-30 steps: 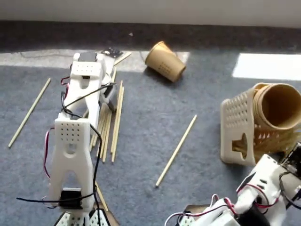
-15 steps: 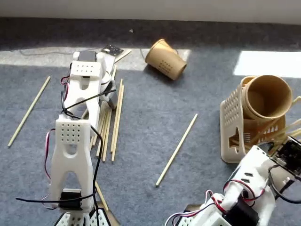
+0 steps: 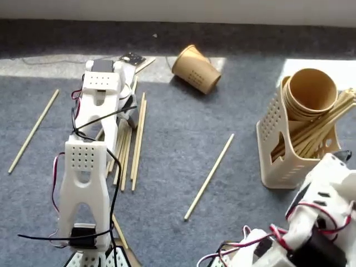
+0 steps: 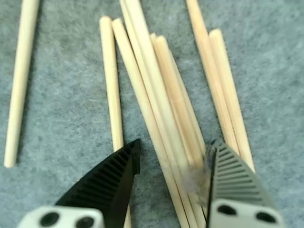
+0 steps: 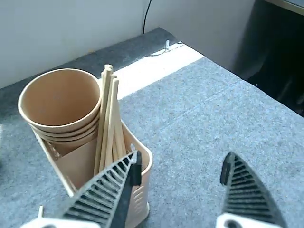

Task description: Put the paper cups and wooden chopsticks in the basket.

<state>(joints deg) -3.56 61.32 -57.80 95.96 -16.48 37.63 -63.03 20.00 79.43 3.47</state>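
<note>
Left gripper [image 4: 175, 142] and right gripper [image 5: 183, 154] both gape above grey carpet [image 3: 178, 139], a sunlit strip [image 3: 345, 72] beside the pale wall [image 3: 178, 8].

The left arm [image 3: 89, 167] is built of white plastic segments, two of them with a grid of small round holes and an oval cut-out, with black motor blocks at the joints and thin black, red and white cables looping along it. The right arm [image 3: 320, 222] has the same white shells, a black motor and a bundle of red, white and black wires. The left gripper [image 4: 174, 145] has one black finger [image 4: 109, 180] and one grey finger [image 4: 232, 175], the right gripper [image 5: 182, 156] two dark grey ones, all pointed, ribbed inside and set on white bases with dark screw holes.
</note>
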